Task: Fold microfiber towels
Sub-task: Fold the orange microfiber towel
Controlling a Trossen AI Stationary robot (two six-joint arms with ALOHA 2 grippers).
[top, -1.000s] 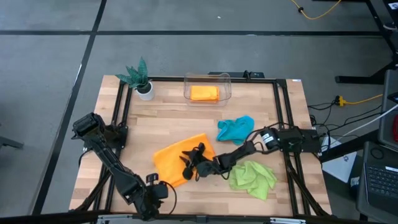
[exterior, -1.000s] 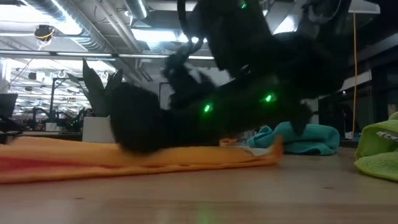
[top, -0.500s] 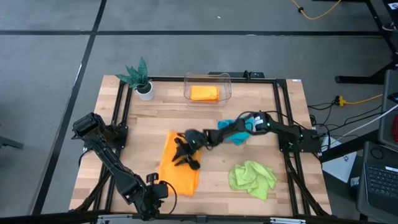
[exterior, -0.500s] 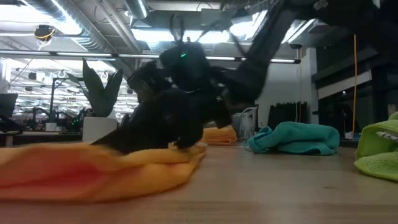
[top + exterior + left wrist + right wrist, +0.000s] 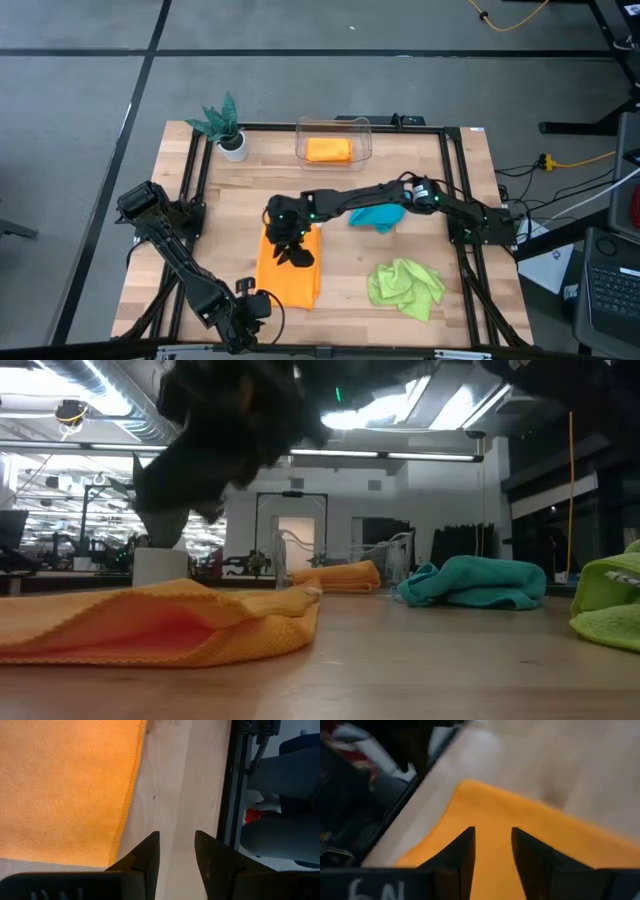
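My left claw (image 5: 175, 851) waits at the table's 7 o'clock corner, fingers slightly apart, empty. The orange towel (image 5: 288, 268) lies folded just left of center. My right claw (image 5: 492, 847) hovers over its 12 o'clock edge, parted, holding nothing.

Two orange towels (image 5: 288, 272), one teal towel (image 5: 377, 215), one lime-green towel (image 5: 406, 286), pale wooden table (image 5: 345, 320).

Right gripper (image 5: 284, 232) has risen off the now-folded orange towel (image 5: 290, 268).
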